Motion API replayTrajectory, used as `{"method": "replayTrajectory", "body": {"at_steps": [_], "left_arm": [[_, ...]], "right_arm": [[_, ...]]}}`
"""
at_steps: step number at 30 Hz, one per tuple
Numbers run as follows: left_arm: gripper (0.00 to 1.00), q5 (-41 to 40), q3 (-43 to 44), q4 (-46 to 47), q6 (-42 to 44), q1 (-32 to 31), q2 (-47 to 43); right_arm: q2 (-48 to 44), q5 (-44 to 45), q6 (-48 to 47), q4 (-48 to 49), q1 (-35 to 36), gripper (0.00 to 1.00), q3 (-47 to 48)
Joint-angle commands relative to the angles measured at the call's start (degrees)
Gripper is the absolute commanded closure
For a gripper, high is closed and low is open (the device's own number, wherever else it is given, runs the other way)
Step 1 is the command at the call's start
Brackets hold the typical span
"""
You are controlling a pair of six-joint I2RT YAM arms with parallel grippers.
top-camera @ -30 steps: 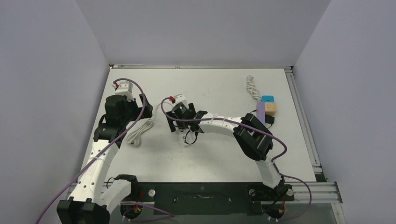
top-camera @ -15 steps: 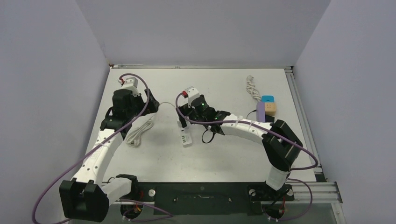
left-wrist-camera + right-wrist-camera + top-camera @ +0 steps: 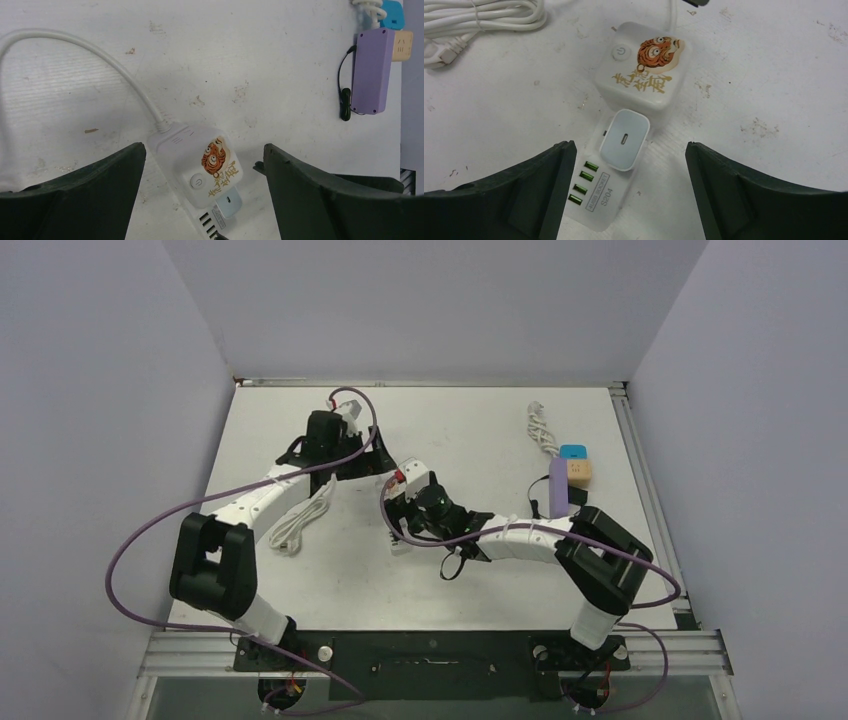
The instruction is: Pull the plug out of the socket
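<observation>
The socket (image 3: 644,65) is a white power strip with a tiger sticker and green USB ports, lying flat on the table. The plug (image 3: 625,139), a small white charger block, sits in it just below the sticker. My right gripper (image 3: 630,145) hovers open over the plug, its fingers wide on either side and touching nothing. My left gripper (image 3: 204,147) hangs open above the cord end of the socket (image 3: 195,160), with the plug (image 3: 227,205) at the bottom edge of that view. From above, the right gripper (image 3: 405,520) covers most of the socket (image 3: 400,543), and the left gripper (image 3: 352,462) is just beyond it.
A bundled white cord (image 3: 300,520) lies left of the socket. At the right stand a purple box (image 3: 558,490), a blue block (image 3: 575,452), a tan block (image 3: 580,472) and a coiled white cable (image 3: 540,430). Walls close the table on three sides.
My left arm has swung from the table's left side rightward to the socket's cord end. My right gripper has drawn slightly nearer and still sits over the socket.
</observation>
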Motion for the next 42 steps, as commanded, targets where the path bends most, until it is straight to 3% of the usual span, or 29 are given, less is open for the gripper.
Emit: {"method": "replayTrajectory", "body": {"at_steps": [1,10,15,20,23,31,37,42], "left_arm": [[0.16,4.5,-0.1,5.5,-2.1,-0.1,1.1],[0.16,4.9,0.7,2.3,-1.3,0.0,-0.3],[0.08,1.4,0.8,-1.3,0.4,-0.1,-1.4],[0.06,2.2,0.2,-2.1,0.6,-0.6,-1.8],[0.07,2.9,1.7,-4.5,1.5,-1.3,-1.3],[0.16,3.3,1.9,-6.0,1.3,-1.3,-1.3],[0.21,4.3,1.2,-4.5,0.7,-1.3,-1.4],[0.27,7.3,1.2,-3.2,-0.6,-1.4,1.5]], "right_arm": [[-2.7,5.4,1.9,7.7,1.9,0.18,-1.5],[0.2,8.4,5.0,9.4,2.3,0.28,-3.1],[3.7,6.8,4.5,10.2,2.8,0.36,-2.2],[5.3,8.4,4.5,10.3,3.8,0.39,-1.6],[5.7,11.9,4.8,9.9,4.2,0.47,-1.4],[6.9,14.3,4.8,9.9,4.3,0.53,-0.2],[7.1,13.1,5.4,10.9,4.3,0.62,-1.1],[7.1,11.2,5.9,12.4,4.2,0.63,-1.8]]}}
